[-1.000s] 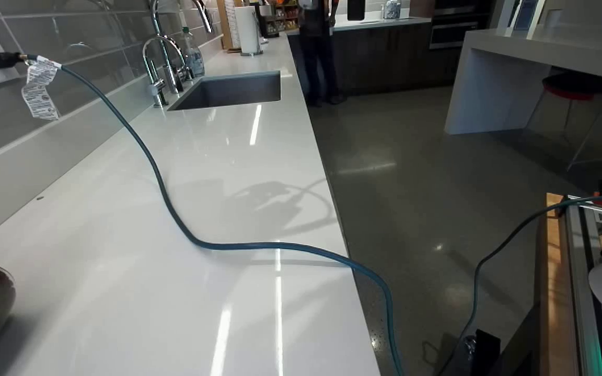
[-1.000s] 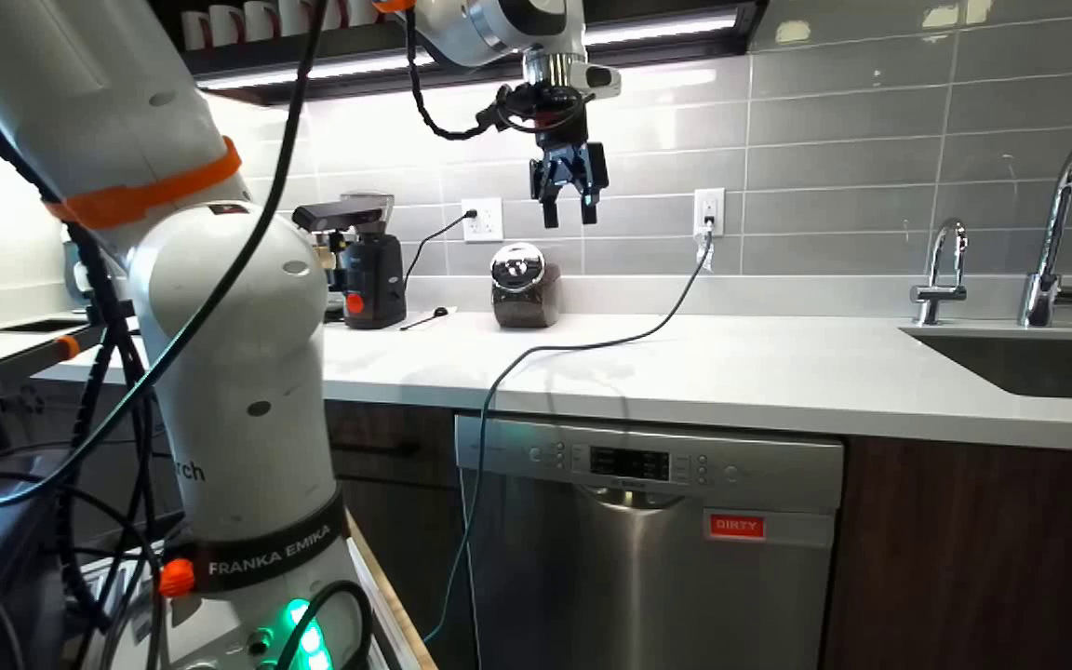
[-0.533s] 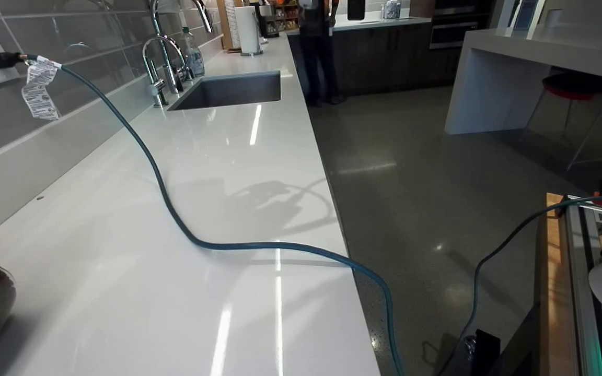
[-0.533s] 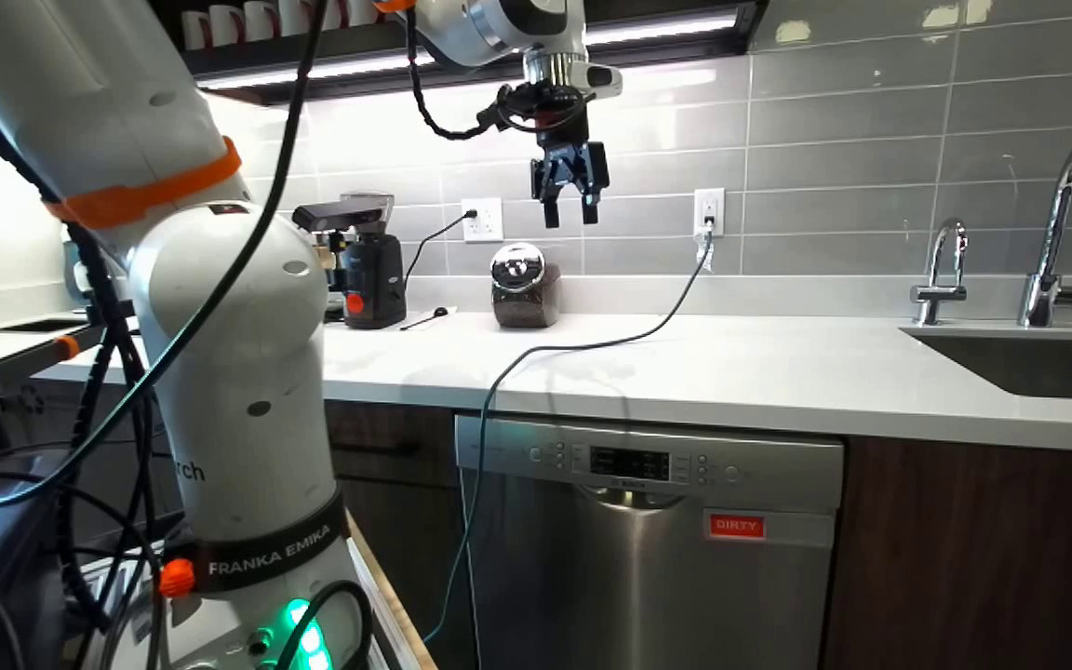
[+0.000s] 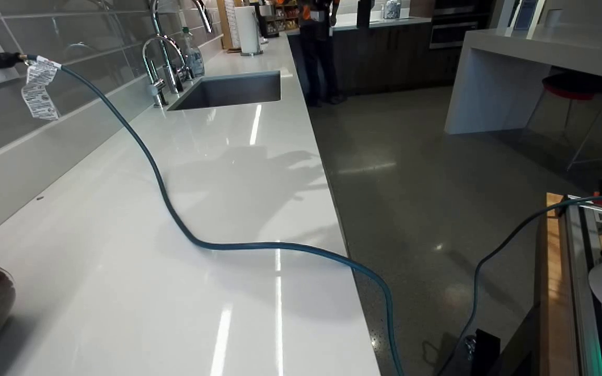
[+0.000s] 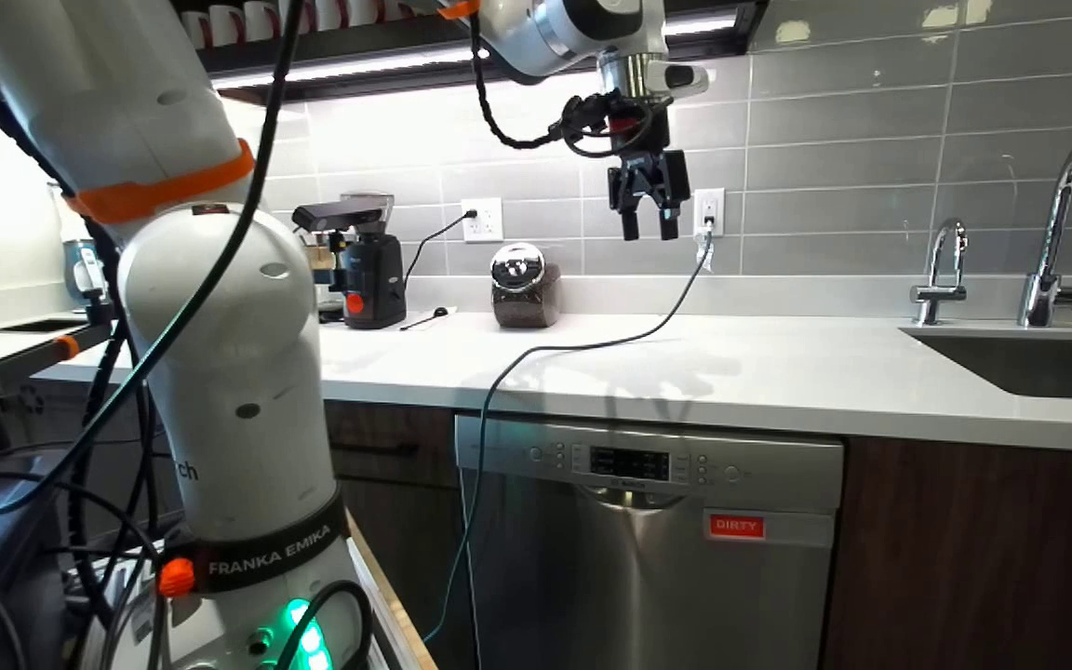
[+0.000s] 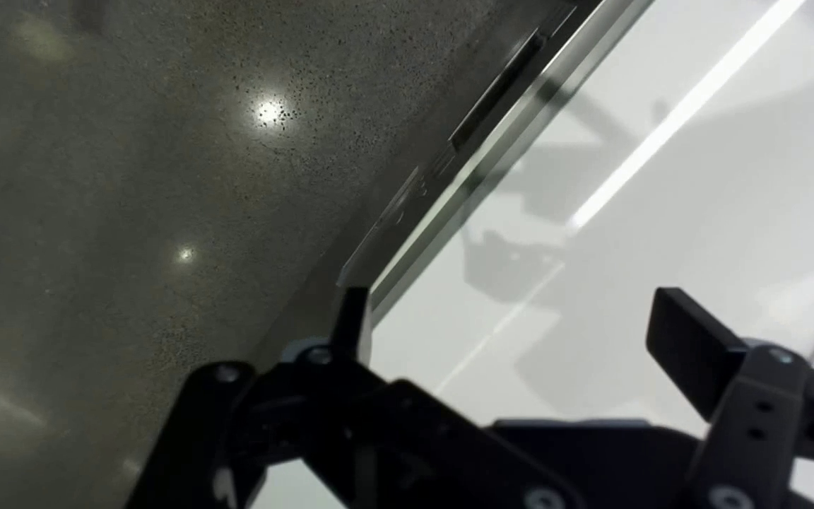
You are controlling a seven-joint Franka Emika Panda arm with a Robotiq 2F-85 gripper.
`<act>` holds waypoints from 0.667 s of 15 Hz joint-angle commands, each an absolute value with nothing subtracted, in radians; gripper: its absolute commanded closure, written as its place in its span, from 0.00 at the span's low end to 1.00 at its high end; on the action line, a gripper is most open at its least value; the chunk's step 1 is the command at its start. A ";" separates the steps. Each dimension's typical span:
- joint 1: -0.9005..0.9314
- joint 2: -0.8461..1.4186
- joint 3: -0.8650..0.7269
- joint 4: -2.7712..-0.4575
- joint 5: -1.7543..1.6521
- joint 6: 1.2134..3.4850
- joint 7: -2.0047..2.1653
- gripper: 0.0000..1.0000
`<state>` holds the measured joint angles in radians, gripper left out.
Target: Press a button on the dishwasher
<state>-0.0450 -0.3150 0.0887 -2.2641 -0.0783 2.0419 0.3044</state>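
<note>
The steel dishwasher is shut under the counter in an exterior view. Its top panel has a dark display, with small buttons to its left and right. A red DIRTY label is on its door. My gripper points down, high above the counter and well above the panel. In the wrist view my gripper has its fingers wide apart with nothing between them. The panel buttons cannot be made out in that view.
The white counter carries a blue-green cable that hangs over its front edge; it also crosses the dishwasher front. A jar and a black grinder stand at the back. A sink lies right. A person stands far off.
The arm and gripper have swung to the right and slightly lower in an exterior view. Their shadow on the counter has shifted. The dishwasher, cable and jar have not moved.
</note>
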 commanded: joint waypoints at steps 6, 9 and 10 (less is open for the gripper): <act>-0.032 -0.191 -0.049 -2.287 0.004 2.120 -0.138 0.00; -0.034 -0.160 -0.072 -2.291 -0.002 2.114 -0.324 0.00; -0.036 -0.149 -0.074 -2.295 -0.022 2.120 -0.374 0.00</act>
